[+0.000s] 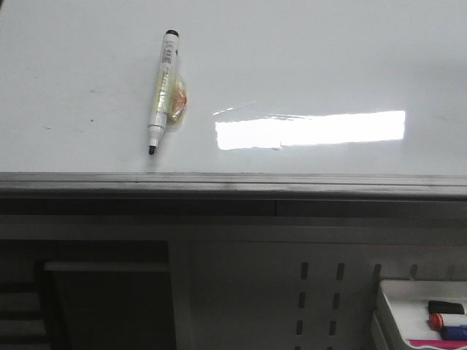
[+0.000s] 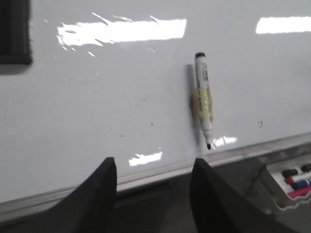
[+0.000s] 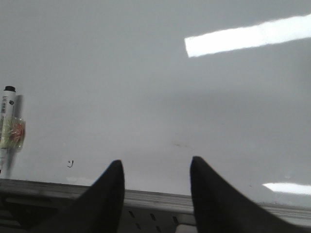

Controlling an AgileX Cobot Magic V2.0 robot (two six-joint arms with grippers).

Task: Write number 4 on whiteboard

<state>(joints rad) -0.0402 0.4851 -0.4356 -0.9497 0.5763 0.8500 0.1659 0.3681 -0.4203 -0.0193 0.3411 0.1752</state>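
Fingers: left gripper (image 2: 151, 194) shows 2 dark fingers (image 2: 99, 194) spread wide apart, nothing between them; right gripper (image 3: 155, 194) likewise, 2 fingers (image 3: 104, 199) parted and empty. Both hang above the near edge of the board.

Item 1, whiteboard (image 1: 306, 58): large glossy white surface lying flat, grey metal edge strip along its near side, bright rectangular light glare right of centre, faint specks and smudges. No number 4 on it; no drawn strokes visible in any view.

Item 2, grey perforated panel (image 1: 321, 292): below the board edge, slotted.

Item 3, white tray (image 1: 387, 306): at lower right of the front view, holding spare markers with black, red and blue parts.

Item 4, marker pen (image 1: 163, 87): white barrel, black uncapped tip pointing toward the near edge, yellowish tape wrapped round its middle. Lies on the board's left part, close to the left gripper, well apart from the right.

Progress, judged: 0 strokes done. Pen not yet picked up; grasping, then writing the whole numeral, remain.
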